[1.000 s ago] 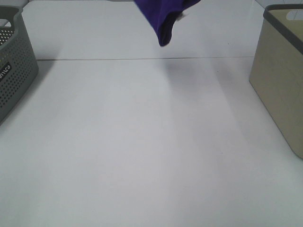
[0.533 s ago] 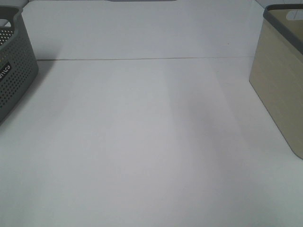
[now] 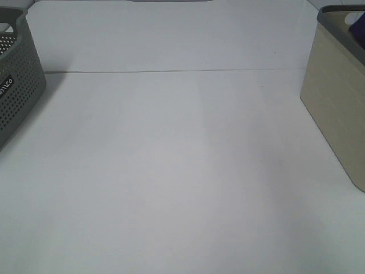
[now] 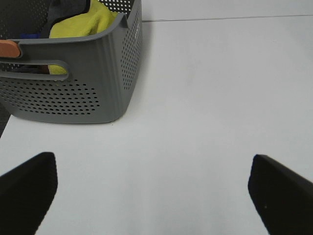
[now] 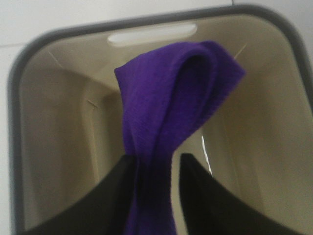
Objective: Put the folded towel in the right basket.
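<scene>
In the right wrist view my right gripper (image 5: 155,171) is shut on the folded purple towel (image 5: 171,107), which hangs over the open mouth of the beige right basket (image 5: 49,127). In the exterior high view the right basket (image 3: 336,97) stands at the right edge, and a sliver of the purple towel (image 3: 359,21) shows above its rim. My left gripper (image 4: 151,188) is open and empty, its dark fingertips (image 4: 27,188) well above the white table, beside the grey basket. Neither arm shows in the exterior high view.
A grey perforated basket (image 4: 78,83) with a yellow cloth (image 4: 80,22) inside stands at the left; it also shows at the left edge of the exterior high view (image 3: 17,85). The white table (image 3: 171,171) has a seam line across its far part.
The purple towel hung at the top middle of the exterior high view a second ago. It left that view, and now a bit of it shows over the right basket.
</scene>
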